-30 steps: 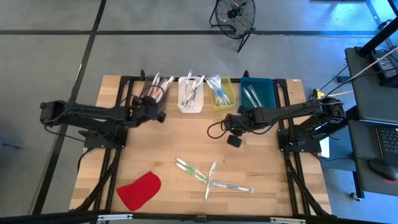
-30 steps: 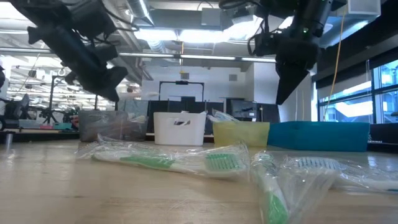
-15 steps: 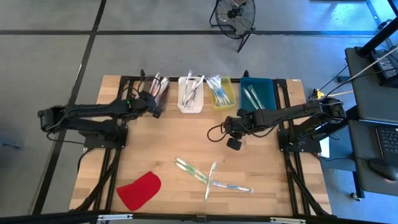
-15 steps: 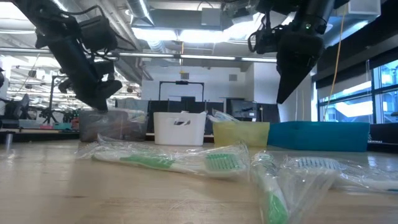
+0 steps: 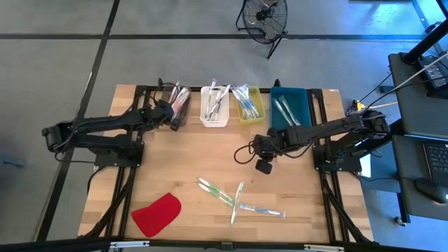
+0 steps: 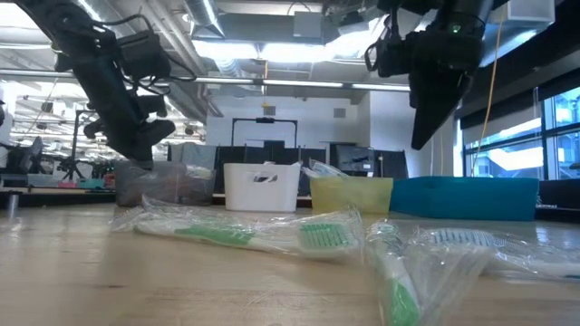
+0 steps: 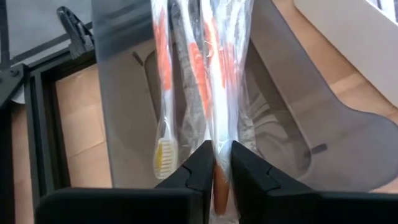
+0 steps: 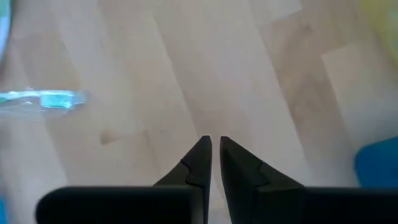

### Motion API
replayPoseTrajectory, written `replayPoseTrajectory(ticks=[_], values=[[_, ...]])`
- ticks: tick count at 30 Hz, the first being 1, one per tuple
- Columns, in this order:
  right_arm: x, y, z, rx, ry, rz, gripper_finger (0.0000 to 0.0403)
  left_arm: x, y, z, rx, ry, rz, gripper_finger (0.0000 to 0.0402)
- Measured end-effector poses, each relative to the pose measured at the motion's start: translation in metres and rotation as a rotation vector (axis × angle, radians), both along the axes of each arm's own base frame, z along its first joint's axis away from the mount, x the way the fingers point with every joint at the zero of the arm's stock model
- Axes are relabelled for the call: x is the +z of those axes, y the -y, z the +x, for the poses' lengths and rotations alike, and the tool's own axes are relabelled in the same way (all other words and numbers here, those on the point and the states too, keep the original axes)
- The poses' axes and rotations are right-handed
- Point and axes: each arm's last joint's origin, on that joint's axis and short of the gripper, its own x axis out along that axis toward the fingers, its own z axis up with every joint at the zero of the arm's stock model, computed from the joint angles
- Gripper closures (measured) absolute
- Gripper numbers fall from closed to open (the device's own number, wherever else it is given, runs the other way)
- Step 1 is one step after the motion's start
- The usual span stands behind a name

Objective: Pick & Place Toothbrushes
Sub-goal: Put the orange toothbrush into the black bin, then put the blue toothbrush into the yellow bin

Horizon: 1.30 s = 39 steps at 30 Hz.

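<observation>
While your left tool (image 7: 215, 163) hangs over the grey bin (image 5: 173, 103) at the back-left of the table (image 5: 210, 154), its fingers pinch the end of an orange-handled wrapped toothbrush (image 7: 217, 93), and you can see that brush lying lengthwise in the bin beside other wrapped orange ones. Right of the grey bin stand the white bin (image 5: 214, 106), the yellow bin (image 5: 250, 103) and the blue bin (image 5: 290, 105), each with wrapped toothbrushes in it.

On the front-left part of the table lies the flat red piece (image 5: 157, 214), well apart from both arms. Toward the front middle, a few green-and-white wrapped toothbrushes (image 5: 234, 200) lie loose and crossed over one another on the bare wood; the low view shows them close up in their crinkled clear wrappers.

Your right tool (image 8: 215, 149) hovers above bare table between the bins and those loose brushes, pointing down. Its fingers stand nearly together with only a thin slit between them, and they hold nothing. One blue-green brush head (image 8: 56, 99) lies off to the side in the right wrist view.
</observation>
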Motion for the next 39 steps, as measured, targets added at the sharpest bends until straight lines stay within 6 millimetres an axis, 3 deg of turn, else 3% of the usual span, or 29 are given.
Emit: replayPoseTrajectory(ticks=[12,27,39], values=[[0.002,-0.042,-0.002,0.034,0.053,0.137,0.037,0.0,-0.002,-0.002,0.018,-0.003,-0.001,0.0307],[0.01,-0.097,-0.008,0.218,0.206,0.19,0.0365,0.0,-0.002,0.0,-0.013,0.01,-0.018,0.0183],[0.01,-0.12,-0.021,0.303,0.2,0.192,0.0382,0.028,-0.007,0.013,-0.112,0.085,-0.029,0.0158]])
